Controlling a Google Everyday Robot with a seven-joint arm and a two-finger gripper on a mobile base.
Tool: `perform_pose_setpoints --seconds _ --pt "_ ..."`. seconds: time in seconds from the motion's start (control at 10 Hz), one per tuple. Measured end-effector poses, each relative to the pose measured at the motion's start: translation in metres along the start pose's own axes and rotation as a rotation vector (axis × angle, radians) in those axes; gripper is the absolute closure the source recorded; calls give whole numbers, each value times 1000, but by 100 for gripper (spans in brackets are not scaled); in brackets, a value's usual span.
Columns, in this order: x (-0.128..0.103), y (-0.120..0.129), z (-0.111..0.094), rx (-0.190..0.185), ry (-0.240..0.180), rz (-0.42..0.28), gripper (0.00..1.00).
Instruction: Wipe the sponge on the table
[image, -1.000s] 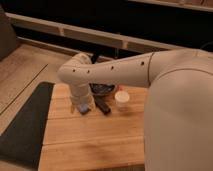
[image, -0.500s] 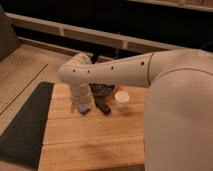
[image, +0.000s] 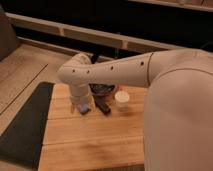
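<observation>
Nearest, the robot's bulky white arm (image: 175, 110) fills the right side, above the light wooden plank table (image: 90, 145). A dark grey mat (image: 25, 130) lies along the table's left edge. Further in, the arm bends down to the gripper (image: 80, 106), which is well above the tabletop near its left part. The small bluish sponge (image: 85, 108) sits lower down on the wood, and the gripper is partly open, not clamped on it. Just right lies a black oblong object (image: 103, 106), then a white cup (image: 122, 99). Behind them, partly hidden by the arm, sits a dark bowl (image: 102, 89).
</observation>
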Motion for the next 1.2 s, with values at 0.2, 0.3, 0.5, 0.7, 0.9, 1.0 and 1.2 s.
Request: perform_pose_setpoints --seconds 0.2,0.3,0.5,0.7,0.9,1.0,1.2 --pt "-23 -1 -5 22 -87 -50 35" --pt "-48 -4 -12 35 -167 -117 35" --pt "-84 -1 -20 37 -266 -233 35" --pt "-100 1 -25 40 -311 -287 35" --pt "-100 -1 -25 47 -310 -291 35" --pt "-99 -5 -22 53 -297 -277 35" --pt "-99 -20 -2 64 -234 -250 35"
